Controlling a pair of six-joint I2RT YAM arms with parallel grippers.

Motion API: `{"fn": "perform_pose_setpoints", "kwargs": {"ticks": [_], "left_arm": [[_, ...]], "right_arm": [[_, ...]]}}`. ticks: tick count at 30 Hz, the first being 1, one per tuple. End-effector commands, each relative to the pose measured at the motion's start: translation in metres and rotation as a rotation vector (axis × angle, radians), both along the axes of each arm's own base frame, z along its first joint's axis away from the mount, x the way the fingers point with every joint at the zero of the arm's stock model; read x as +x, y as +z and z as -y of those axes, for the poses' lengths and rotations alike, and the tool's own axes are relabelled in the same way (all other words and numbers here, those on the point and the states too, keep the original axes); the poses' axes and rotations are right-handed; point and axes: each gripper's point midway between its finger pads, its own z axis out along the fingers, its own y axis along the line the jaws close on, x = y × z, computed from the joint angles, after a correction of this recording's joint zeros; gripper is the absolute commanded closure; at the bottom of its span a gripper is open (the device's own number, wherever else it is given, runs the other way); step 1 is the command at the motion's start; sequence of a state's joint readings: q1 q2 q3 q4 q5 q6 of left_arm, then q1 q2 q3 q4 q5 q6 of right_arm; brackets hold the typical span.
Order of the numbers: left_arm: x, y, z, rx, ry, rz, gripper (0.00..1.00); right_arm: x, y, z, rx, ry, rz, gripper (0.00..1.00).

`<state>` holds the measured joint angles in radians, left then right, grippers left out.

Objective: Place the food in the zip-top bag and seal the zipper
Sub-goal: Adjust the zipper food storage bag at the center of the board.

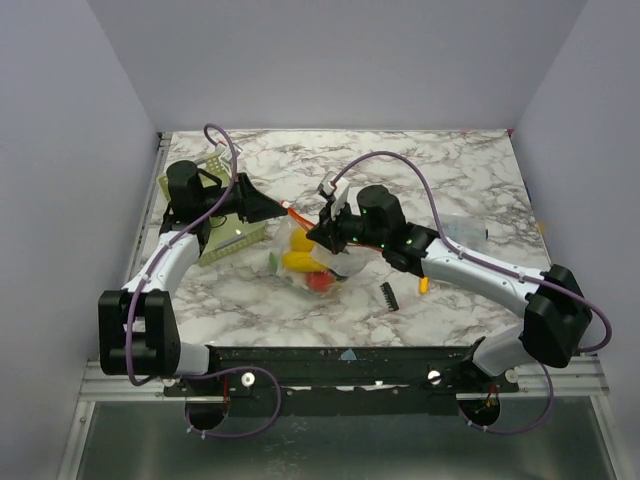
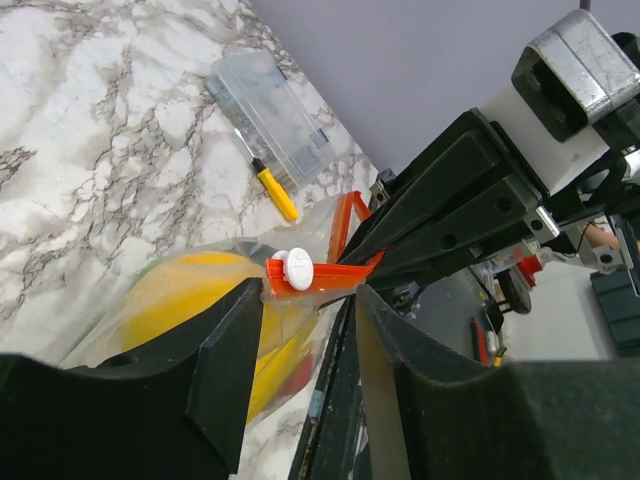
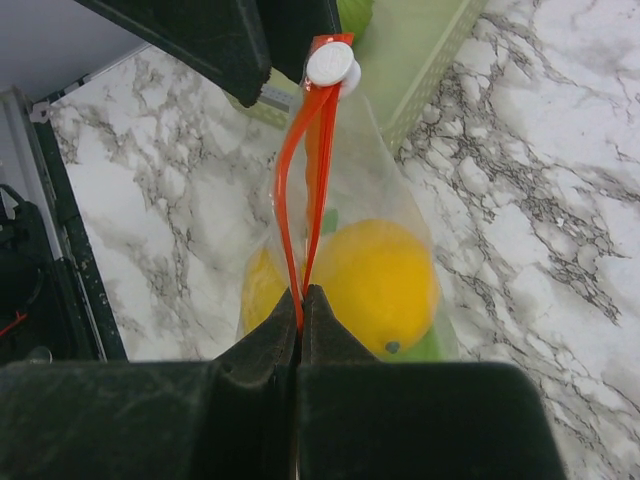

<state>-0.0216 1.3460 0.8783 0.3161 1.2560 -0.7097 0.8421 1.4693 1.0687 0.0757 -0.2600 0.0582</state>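
While right gripper [image 3: 301,296] pinches zipper [image 2: 340,276], left gripper [image 2: 306,305] gapes beside the white slider [image 2: 298,268]

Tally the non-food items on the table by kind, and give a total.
zip-top bag: 1
green slotted basket: 1
clear plastic box: 1
yellow-handled screwdriver: 1
small black ridged object: 1
Total: 5

Shows thin, clear, glossy film in bag [image 3: 385,165], smooth red-orange plastic along zipper [image 3: 318,140], white plastic slider [image 3: 332,63] at 12 o'clock. Gleams smooth, yellow on food [image 3: 385,270]. Looks matt black on right fingers [image 3: 420,420], smooth and marbled on table [image 3: 540,220].
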Motion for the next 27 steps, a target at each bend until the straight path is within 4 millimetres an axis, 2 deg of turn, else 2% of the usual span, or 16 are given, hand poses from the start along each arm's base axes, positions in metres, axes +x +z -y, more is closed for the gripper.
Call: {"fn": "perform_pose_setpoints", "kwargs": {"ticks": [1,3,5,8,11,14,17,22,27], "left_arm": [[-0.012,0.001,0.005,-0.04,-0.109,0.011,0.62],[-0.011,0.001,0.005,-0.044,-0.1,0.016,0.72],[-0.011,0.001,0.006,-0.04,-0.092,0.025,0.79],[-0.012,0.002,0.008,-0.048,-0.1,0.032,0.94],[-0.015,0.006,0.009,-0.074,-0.115,0.037,0.98],[-0.019,0.009,0.01,-0.1,-0.125,0.039,1.0],[-0.019,0.011,0.01,-0.117,-0.134,0.029,1.0],[-0.021,0.016,0.01,-0.138,-0.138,0.029,1.0],[-0.023,0.019,0.011,-0.143,-0.126,0.032,1.0]], "right_arm": [[0.0,0.025,0.0,0.034,0.017,0.029,0.99],[0.0,0.026,-0.001,0.024,0.026,0.017,0.99],[-0.004,0.028,-0.002,0.026,0.044,0.007,0.95],[-0.008,0.028,-0.005,0.033,0.068,-0.009,0.76],[-0.012,0.025,-0.007,0.012,0.099,-0.052,0.57],[-0.007,0.026,-0.007,0.016,0.12,-0.104,0.4],[0.005,0.036,-0.001,0.074,0.146,-0.186,0.37],[0.004,0.041,-0.003,0.088,0.23,-0.267,0.32],[0.006,0.047,-0.01,0.118,0.229,-0.298,0.32]]}}
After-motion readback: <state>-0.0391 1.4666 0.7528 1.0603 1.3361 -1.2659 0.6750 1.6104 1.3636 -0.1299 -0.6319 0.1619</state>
